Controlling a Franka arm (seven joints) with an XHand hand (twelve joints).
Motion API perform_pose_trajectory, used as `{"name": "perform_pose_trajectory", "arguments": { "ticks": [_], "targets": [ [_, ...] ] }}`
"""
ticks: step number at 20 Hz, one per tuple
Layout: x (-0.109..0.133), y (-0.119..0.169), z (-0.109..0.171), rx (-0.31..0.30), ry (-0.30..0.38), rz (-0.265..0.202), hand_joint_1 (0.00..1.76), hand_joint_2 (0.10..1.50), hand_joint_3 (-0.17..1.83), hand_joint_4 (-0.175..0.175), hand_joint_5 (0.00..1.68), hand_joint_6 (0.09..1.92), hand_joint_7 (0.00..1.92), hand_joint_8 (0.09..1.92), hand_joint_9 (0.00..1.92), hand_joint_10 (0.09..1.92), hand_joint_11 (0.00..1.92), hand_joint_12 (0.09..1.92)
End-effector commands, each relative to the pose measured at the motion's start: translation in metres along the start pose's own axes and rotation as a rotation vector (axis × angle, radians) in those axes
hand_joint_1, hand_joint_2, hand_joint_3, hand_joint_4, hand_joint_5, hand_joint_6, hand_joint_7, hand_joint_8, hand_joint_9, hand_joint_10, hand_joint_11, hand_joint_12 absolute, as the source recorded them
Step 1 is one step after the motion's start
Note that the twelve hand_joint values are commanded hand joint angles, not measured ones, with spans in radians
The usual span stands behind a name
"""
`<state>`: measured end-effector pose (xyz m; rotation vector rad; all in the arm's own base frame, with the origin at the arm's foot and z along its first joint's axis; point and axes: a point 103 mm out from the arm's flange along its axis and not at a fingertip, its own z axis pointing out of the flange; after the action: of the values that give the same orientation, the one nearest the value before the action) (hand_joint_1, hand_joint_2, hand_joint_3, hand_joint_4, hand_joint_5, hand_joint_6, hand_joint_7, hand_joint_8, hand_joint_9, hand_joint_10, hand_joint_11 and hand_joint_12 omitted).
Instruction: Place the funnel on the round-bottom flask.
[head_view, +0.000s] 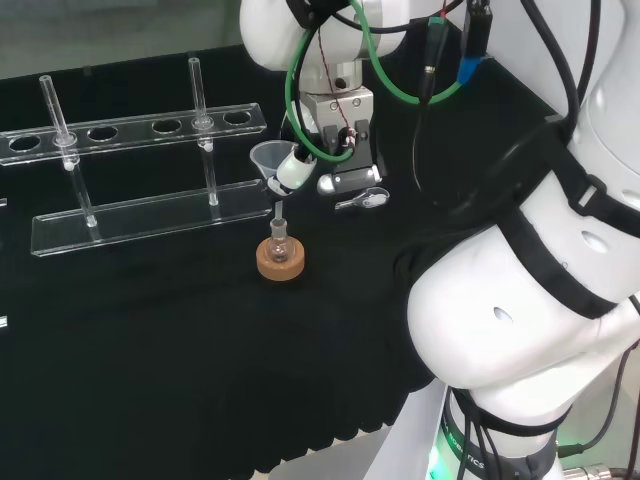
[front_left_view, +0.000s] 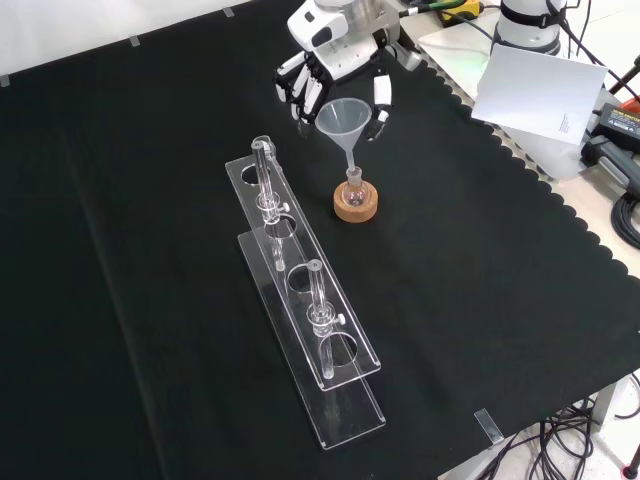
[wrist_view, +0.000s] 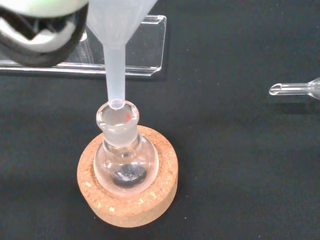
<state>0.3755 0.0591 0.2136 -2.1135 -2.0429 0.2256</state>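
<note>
A small clear round-bottom flask (head_view: 278, 244) (front_left_view: 355, 189) (wrist_view: 125, 157) stands upright in a cork ring (head_view: 281, 263) (front_left_view: 357, 208) (wrist_view: 127, 202) near the middle of the cloth. Directly above it the hand (head_view: 335, 135) (front_left_view: 325, 72) holds a clear plastic funnel (head_view: 268, 158) (front_left_view: 343, 117) (wrist_view: 116, 65) by its cone, fingers curled round it. In the wrist view the funnel's stem points straight down and its tip sits just at the mouth of the flask's neck. A blurred finger (wrist_view: 42, 35) shows beside the cone.
A clear two-tier test tube rack (head_view: 130, 130) (front_left_view: 300, 290) with two tubes stands beside the flask, to its left in both the head and front views. A small glass piece (head_view: 362, 200) (wrist_view: 295, 89) lies on the cloth near the hand.
</note>
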Motion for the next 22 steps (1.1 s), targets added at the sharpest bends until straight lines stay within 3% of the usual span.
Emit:
{"name": "perform_pose_trajectory", "arguments": {
  "ticks": [1,15,22],
  "targets": [
    [0.002,0.001,0.002,0.005,0.006,0.006,0.88,0.49,0.72,0.063,0.84,0.2,1.09,0.51,0.68,0.43,0.0,1.24],
    [0.013,0.001,0.024,0.016,0.046,0.055,0.87,0.5,0.73,0.063,0.84,0.21,1.1,0.51,0.68,0.44,0.0,1.24],
    [0.012,-0.002,0.033,0.02,-0.018,0.055,0.87,0.5,0.73,0.063,0.85,0.21,1.1,0.51,0.68,0.44,0.0,1.23]
  ]
}}
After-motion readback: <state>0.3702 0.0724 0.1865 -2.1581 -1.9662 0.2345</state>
